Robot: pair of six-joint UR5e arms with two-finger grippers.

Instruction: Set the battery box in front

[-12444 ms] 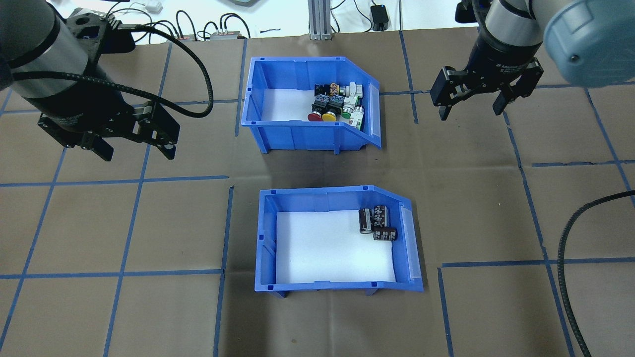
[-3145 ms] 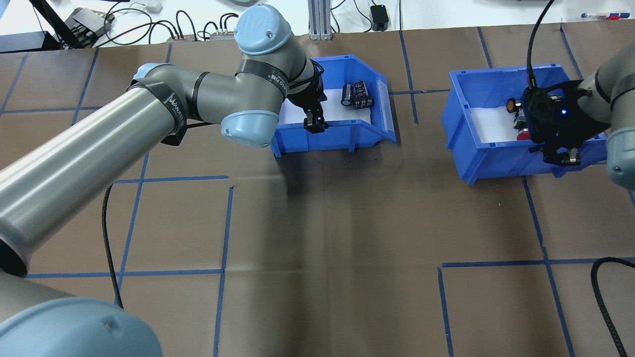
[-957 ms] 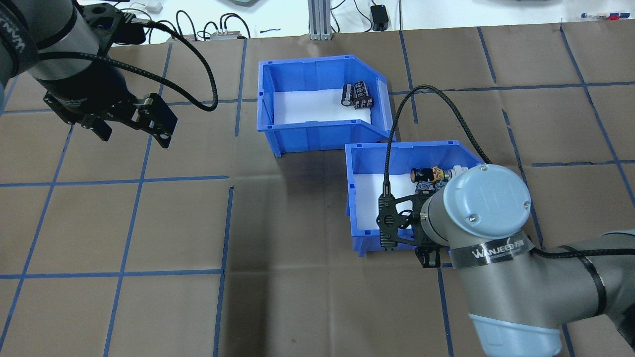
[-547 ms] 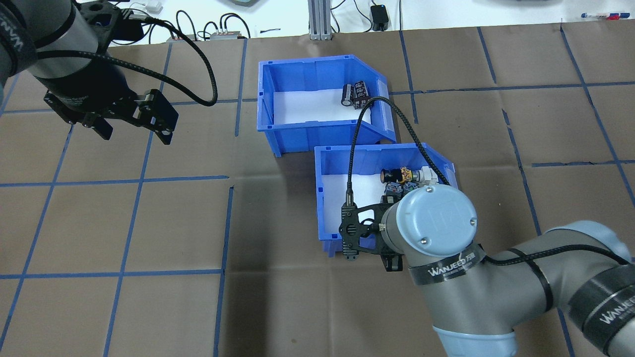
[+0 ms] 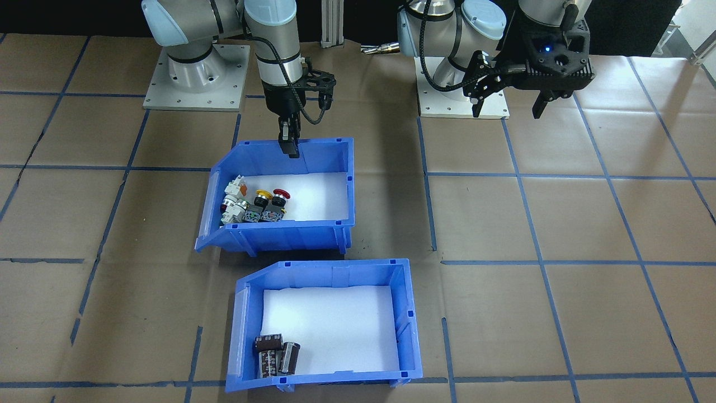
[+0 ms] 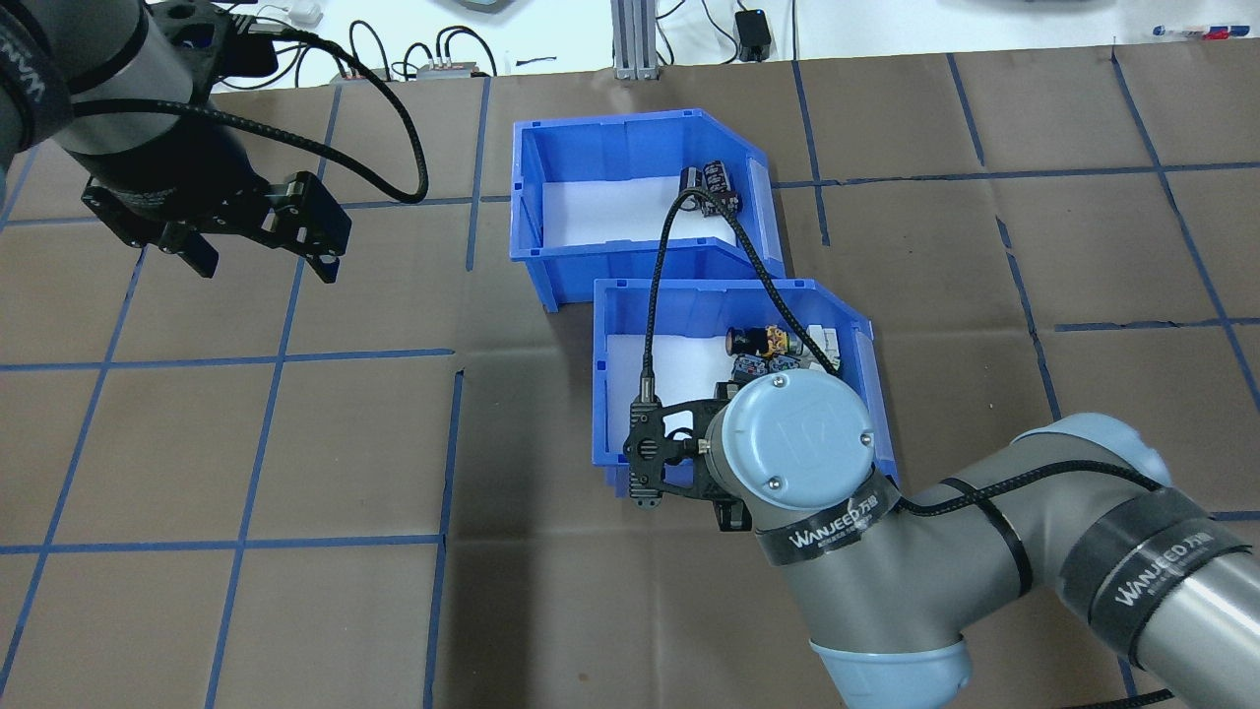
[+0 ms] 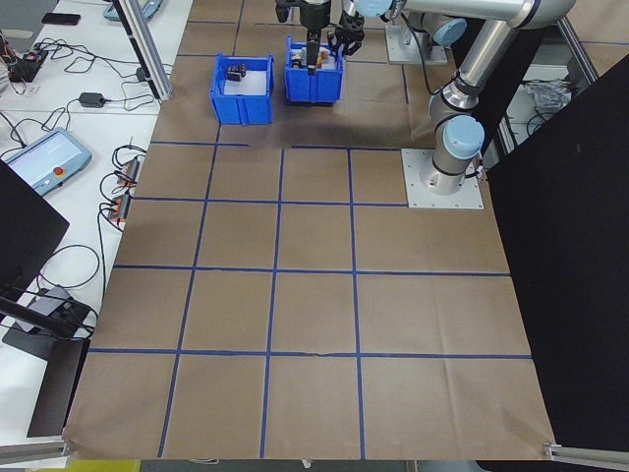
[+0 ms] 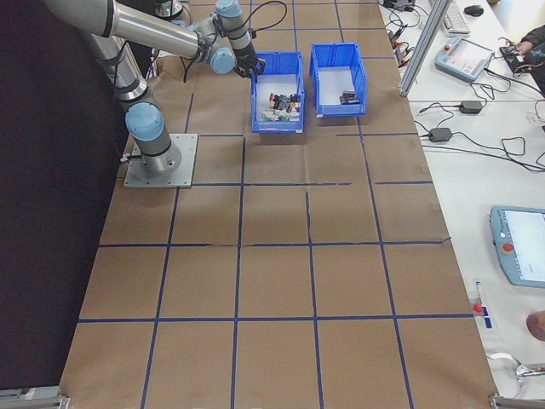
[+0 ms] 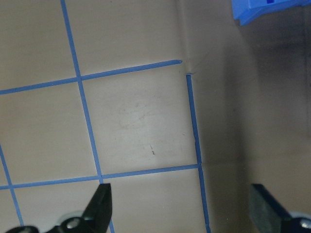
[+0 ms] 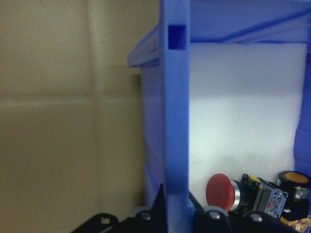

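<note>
The battery box (image 6: 610,120) stands on the far side of the table with dark cells (image 6: 711,187) at its sloped end; in the front-facing view this battery box (image 5: 330,266) is nearest the camera. A second blue bin (image 6: 689,288) with push-button switches (image 5: 263,204) sits just on the robot's side of it, shifted slightly to the right in the overhead view. My right gripper (image 5: 289,146) is shut on that bin's near wall (image 10: 175,121). Far from both bins, my left gripper (image 6: 261,261) hovers open and empty over the paper.
Brown paper with blue tape lines covers the table (image 6: 295,443). Cables and small power boxes (image 6: 394,59) lie along the far edge beside an aluminium post (image 6: 630,39). The arm bases (image 5: 196,78) stand behind the switch bin. A person's hand (image 8: 536,324) shows at the side bench.
My right arm has slid the switch bin leftward in the overhead view, bringing it closer to lining up with the battery box. The left gripper has barely moved.
</note>
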